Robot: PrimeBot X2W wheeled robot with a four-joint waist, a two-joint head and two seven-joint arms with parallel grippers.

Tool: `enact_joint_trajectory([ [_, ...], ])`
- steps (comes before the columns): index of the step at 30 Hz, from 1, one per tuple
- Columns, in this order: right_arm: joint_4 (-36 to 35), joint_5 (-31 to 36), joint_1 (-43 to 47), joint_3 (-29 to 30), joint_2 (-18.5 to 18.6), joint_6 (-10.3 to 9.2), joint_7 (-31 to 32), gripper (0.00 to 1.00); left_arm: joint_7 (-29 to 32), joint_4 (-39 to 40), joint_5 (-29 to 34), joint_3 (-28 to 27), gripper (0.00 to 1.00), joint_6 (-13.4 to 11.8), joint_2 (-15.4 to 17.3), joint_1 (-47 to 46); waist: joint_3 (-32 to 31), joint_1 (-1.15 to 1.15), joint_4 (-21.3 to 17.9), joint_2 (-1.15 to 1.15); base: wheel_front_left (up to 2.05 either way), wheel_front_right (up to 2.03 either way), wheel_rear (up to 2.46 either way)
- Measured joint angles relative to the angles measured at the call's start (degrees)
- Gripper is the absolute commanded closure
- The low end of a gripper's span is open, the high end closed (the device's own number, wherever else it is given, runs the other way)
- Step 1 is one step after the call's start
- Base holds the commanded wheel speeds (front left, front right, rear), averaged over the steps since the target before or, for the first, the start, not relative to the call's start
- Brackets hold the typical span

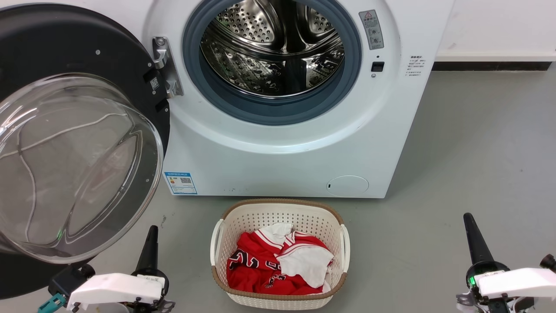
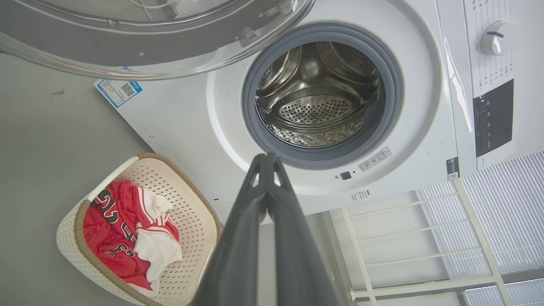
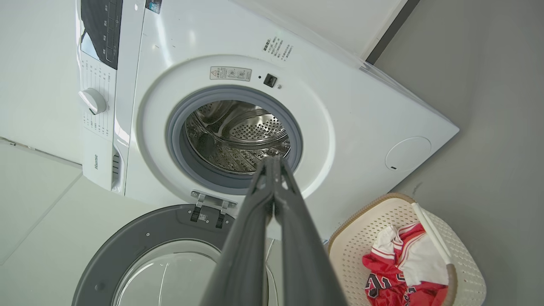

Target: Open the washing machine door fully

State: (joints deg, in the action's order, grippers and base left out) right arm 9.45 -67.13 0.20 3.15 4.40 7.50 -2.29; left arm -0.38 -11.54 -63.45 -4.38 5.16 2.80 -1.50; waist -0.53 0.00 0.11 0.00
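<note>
The washing machine (image 1: 282, 152) is a white front-loader with its steel drum mouth exposed. Its round black-rimmed door (image 1: 74, 130) with a bulging clear glass bowl is swung wide to the left on its hinge (image 1: 167, 67). The door also appears along the top of the left wrist view (image 2: 148, 38) and at the bottom of the right wrist view (image 3: 170, 255). My left gripper (image 1: 152, 230) is shut and empty, low at the left just below the glass bowl. My right gripper (image 1: 468, 218) is shut and empty at the lower right, away from the machine.
A white laundry basket (image 1: 226, 230) with red and white clothes sits on the grey floor in front of the machine, between my two grippers. A white rack (image 2: 425, 233) stands beside the machine in the left wrist view. Open floor lies to the right.
</note>
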Motion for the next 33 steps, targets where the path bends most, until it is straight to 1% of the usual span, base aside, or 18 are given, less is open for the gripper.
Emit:
enact_joint_trajectory([
  [17, 1.57, -9.25, -1.82, 0.37, 0.02, 0.0, 2.41, 1.0, 2.31, -0.91, -9.93, -0.77, 1.0, 0.88, 0.01, -1.42, 0.21, 0.0, -0.03, 0.0, 0.0, 0.0, 0.0],
  [33, 2.74, -16.79, -3.78, 0.79, 0.0, 0.0, 4.44, 1.0, 4.34, -1.58, -18.04, -1.38, 1.0, 1.41, 0.02, -2.67, 0.4, -0.01, -0.07, 0.0, 0.0, 0.0, 0.0],
])
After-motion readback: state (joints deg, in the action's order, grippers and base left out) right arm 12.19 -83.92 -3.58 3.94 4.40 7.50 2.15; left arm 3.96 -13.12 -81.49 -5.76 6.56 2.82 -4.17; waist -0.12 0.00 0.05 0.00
